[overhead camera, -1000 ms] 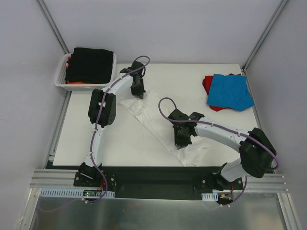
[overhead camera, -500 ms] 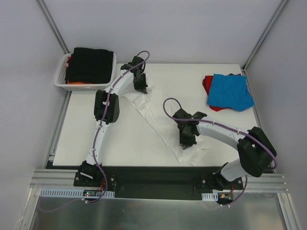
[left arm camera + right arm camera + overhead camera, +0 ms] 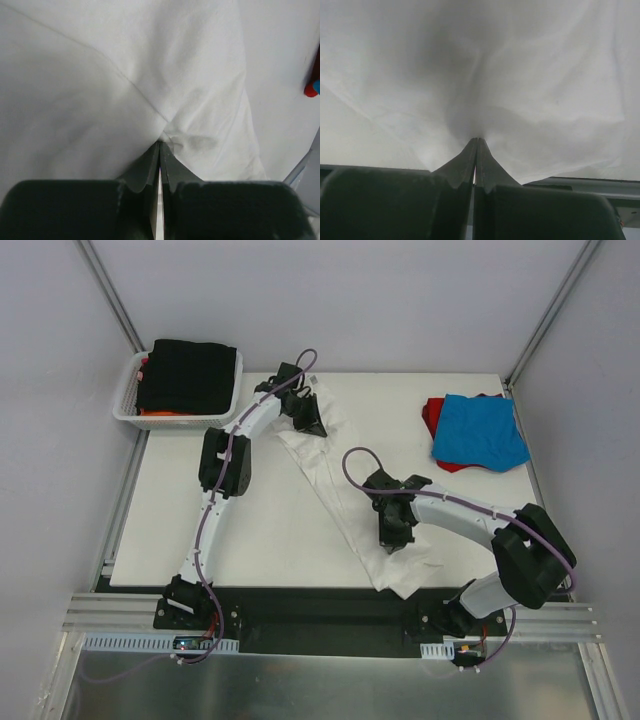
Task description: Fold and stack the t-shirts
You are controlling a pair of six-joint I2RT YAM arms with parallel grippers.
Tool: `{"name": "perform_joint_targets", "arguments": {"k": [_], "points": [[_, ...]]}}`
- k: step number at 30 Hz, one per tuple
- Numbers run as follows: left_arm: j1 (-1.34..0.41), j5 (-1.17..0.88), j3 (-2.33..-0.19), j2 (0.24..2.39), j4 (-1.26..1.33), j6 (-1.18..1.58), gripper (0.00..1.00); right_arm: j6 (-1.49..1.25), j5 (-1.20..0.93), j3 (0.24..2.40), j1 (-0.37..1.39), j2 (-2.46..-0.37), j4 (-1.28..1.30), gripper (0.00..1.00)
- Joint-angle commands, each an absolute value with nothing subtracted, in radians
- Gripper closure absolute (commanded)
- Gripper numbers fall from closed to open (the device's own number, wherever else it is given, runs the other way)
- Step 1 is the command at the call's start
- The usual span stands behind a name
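Observation:
A white t-shirt (image 3: pixel 340 485) is stretched into a long diagonal band across the table, from far centre to the near edge. My left gripper (image 3: pixel 312 425) pinches its far end; the wrist view has the jaws shut on a fold of the white t-shirt (image 3: pixel 125 90) at the left gripper (image 3: pixel 160 142). My right gripper (image 3: pixel 392 538) holds the near part, jaws shut on bunched white t-shirt (image 3: pixel 520 75) at the right gripper (image 3: pixel 477 139). A blue t-shirt (image 3: pixel 480 430) lies folded on a red t-shirt (image 3: pixel 432 415) at the far right.
A white lattice basket (image 3: pixel 128 400) stands off the table's far left corner, holding a black shirt (image 3: pixel 188 375) over an orange one (image 3: pixel 160 413). The white shirt's near end (image 3: pixel 400 575) hangs past the table's front edge. Metal frame posts rise at both far corners.
My left gripper has carried its end of the white t-shirt away and to the right. The cloth has shifted right, still in a narrow taut band. The right gripper shifted slightly right.

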State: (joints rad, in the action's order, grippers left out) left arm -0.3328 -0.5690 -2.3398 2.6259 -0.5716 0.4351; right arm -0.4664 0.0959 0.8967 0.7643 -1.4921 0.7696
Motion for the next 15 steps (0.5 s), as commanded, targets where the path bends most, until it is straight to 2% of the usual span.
{"name": "perform_joint_targets", "arguments": {"k": [1,6,8,15], "points": [[-0.337,-0.618,-2.295,2.608,-0.531,0.454,1.00,-0.436,0.166,0.838,0.709,-1.496,0.812,0.99],[-0.336,-0.487,-2.180,2.533,-0.520,0.448,1.00,-0.403,0.143,0.789,0.654,-1.502,0.723,0.99],[-0.336,-0.454,-2.148,2.488,-0.512,0.449,1.00,-0.409,0.059,0.724,0.635,-1.512,0.651,0.99],[-0.330,-0.448,-2.169,2.493,-0.508,0.468,1.00,-0.460,-0.055,0.785,0.774,-1.580,0.566,0.99]]}}
